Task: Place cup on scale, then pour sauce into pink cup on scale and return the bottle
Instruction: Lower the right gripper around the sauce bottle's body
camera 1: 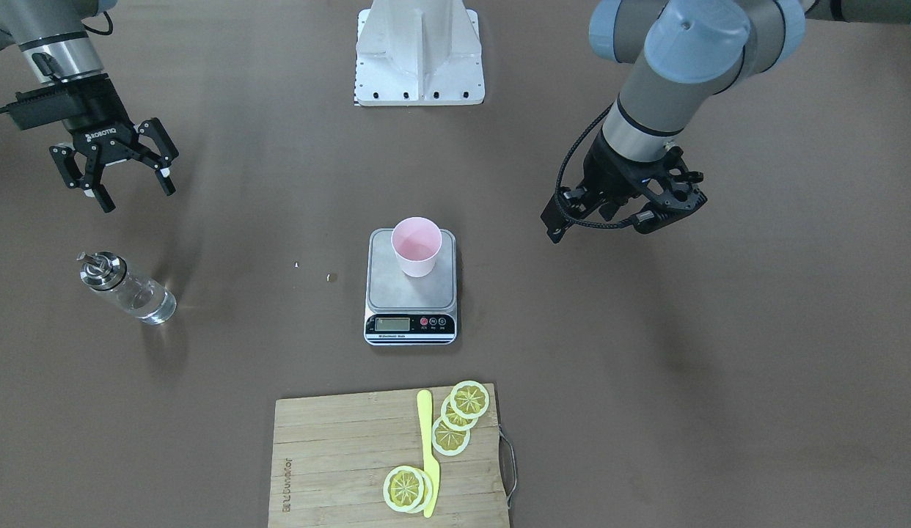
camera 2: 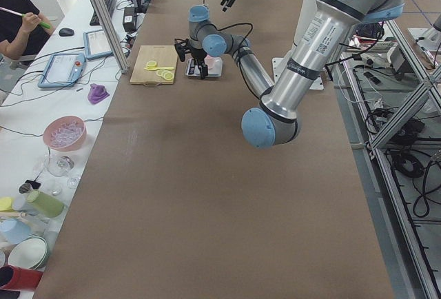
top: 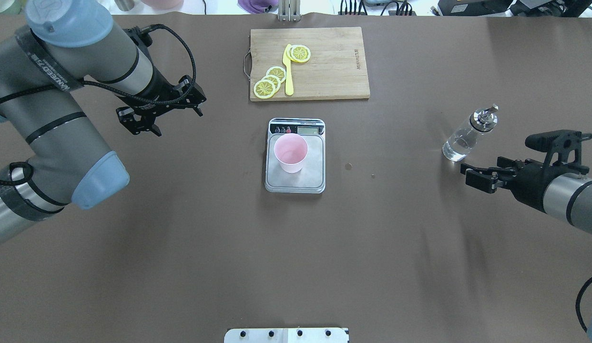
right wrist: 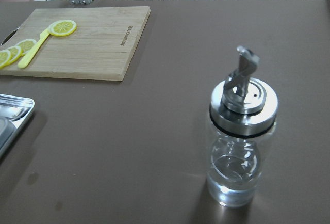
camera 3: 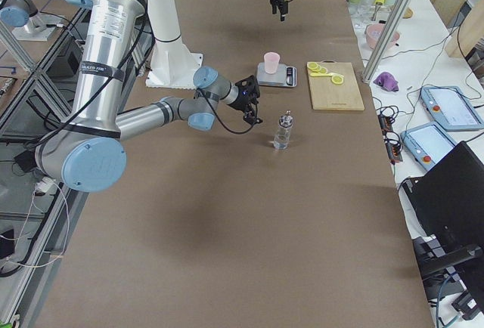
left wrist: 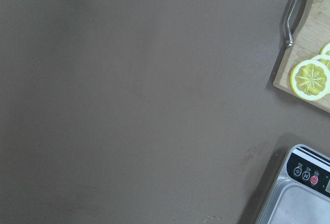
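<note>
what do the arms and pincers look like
The left arm and right arm are silver-grey tubes with pale blue joint caps. Each ends in a black two-finger pincer. The right pincer reads ROBOTIQ in white, and a black cable loops above the left pincer.

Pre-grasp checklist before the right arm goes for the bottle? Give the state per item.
1. The cup is upright on the scale platform: ok.
2. The bottle is upright on the table, with nothing touching it: ok.
3. The right end effector is open and empty: ok.
4. The right end effector is around the bottle: not ok. It is apart from it, and the bottle sits right of centre in the right wrist view.
5. The left end effector is clear of the scale and cup: ok.
6. The scale display is zeroed: cannot tell, the digits are too small to read.
</note>
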Controlling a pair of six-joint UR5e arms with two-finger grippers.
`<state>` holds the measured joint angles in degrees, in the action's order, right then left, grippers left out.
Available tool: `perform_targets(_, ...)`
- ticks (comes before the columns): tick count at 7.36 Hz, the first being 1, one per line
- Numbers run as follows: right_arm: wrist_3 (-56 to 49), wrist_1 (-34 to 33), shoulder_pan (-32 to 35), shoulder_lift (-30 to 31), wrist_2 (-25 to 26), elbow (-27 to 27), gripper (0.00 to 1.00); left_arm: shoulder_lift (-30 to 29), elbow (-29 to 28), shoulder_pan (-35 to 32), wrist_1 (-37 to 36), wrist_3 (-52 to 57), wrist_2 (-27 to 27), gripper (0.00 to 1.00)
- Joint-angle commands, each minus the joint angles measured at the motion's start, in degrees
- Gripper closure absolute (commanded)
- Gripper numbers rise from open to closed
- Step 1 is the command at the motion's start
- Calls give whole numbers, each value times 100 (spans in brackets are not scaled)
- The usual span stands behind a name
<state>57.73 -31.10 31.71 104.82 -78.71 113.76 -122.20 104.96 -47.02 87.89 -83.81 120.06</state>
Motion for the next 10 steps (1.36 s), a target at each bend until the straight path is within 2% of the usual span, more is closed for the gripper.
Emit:
perform_targets(1, -622, 631, -95, 82, 654, -495, 2, 3, -2, 0, 0, -4, -26, 1)
perform_targets(3, -623, 684, -200, 170, 838, -496, 1, 47, -2, 0, 0, -4, -26, 1)
perform_targets(5, -623, 684, -743, 179, 1827, -644, 1, 47, 16, 0, 0, -4, -26, 1)
perform_targets(7, -614, 876, -860, 136, 2035, -758, 1, 82, 16, 9, 0, -21, -26, 1)
perform_targets(9, -780, 1821, -868, -100, 2079, -1615, 2, 91, 7, 53, 9, -21, -26, 1)
perform_targets(10, -903, 1975, -868, -311, 2087, -1916, 2, 91, -2, 53, 9, -13, -26, 2)
